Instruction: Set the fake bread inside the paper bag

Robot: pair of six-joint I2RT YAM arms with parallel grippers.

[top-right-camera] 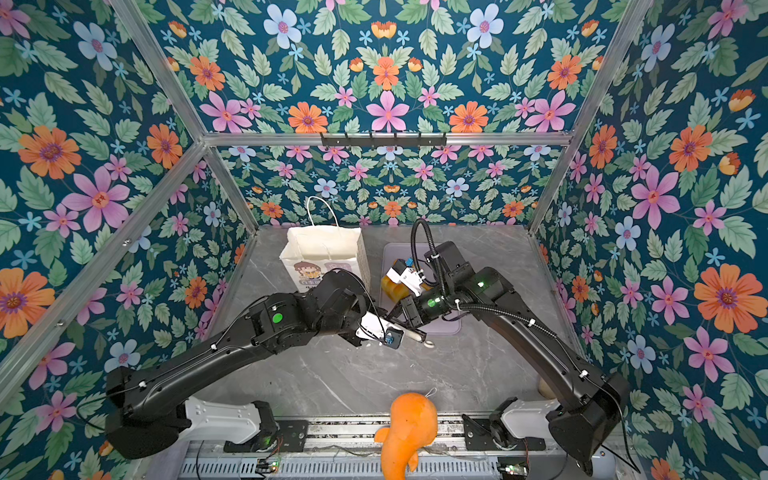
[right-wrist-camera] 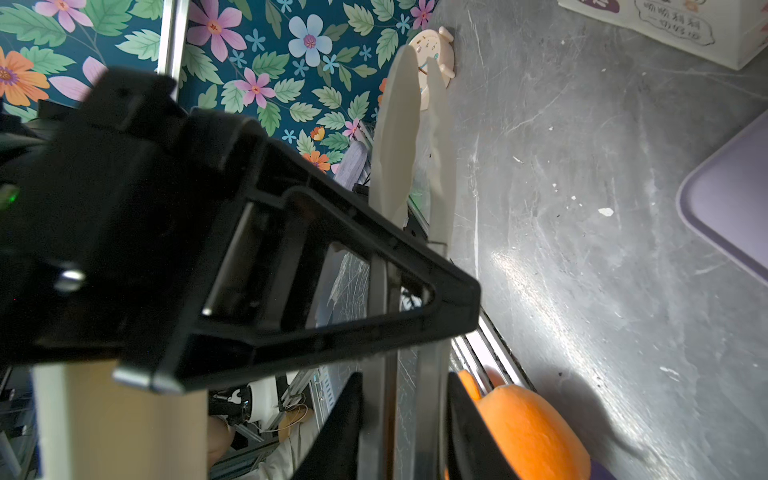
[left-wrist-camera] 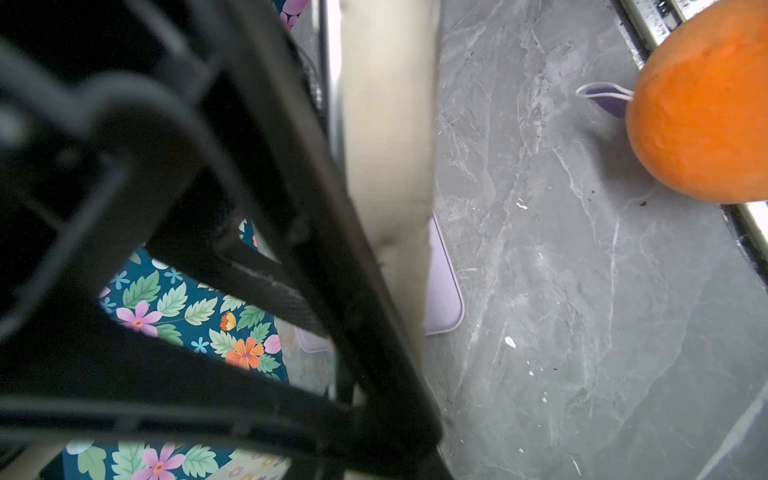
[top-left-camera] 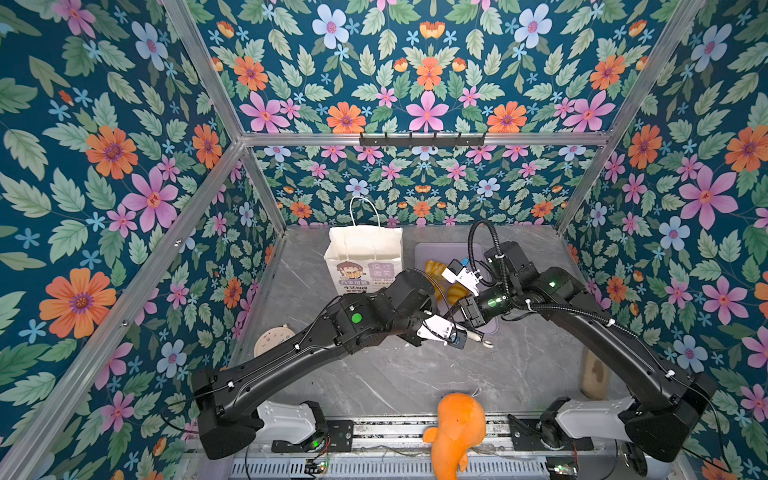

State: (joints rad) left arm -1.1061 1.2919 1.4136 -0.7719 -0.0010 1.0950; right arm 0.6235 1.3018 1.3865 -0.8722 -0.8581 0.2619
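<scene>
in both top views the paper bag (top-left-camera: pixel 365 257) (top-right-camera: pixel 324 253) stands upright, mouth open, at the far middle of the grey desk (top-left-camera: pixel 395 374). the fake bread (top-left-camera: pixel 436 269) (top-right-camera: pixel 392 287) lies on a lavender tray (top-left-camera: pixel 451 250) just right of the bag, partly hidden by the right arm's wrist camera. the two arms meet over the tray's near edge, where the ringed end of a pair of tongs (top-left-camera: pixel 478 336) pokes out to the right. both sets of fingers are hidden here, so i cannot tell their state. an orange plush (top-left-camera: pixel 457 428) sits at the near edge.

left wrist view: blurred black framework fills most of the picture, with desk, a tray corner and the plush beside it. i cannot tell whether the left fingers are apart or together.

right wrist view: the right fingers (right-wrist-camera: pixel 345 428) press on the outer sides of the tongs' two metal arms, clamped on them. the cream tong heads stand slightly apart, pointing toward a small clock (right-wrist-camera: pixel 432 62) by the left wall. a corner of the bag shows well apart from the tongs.
</scene>
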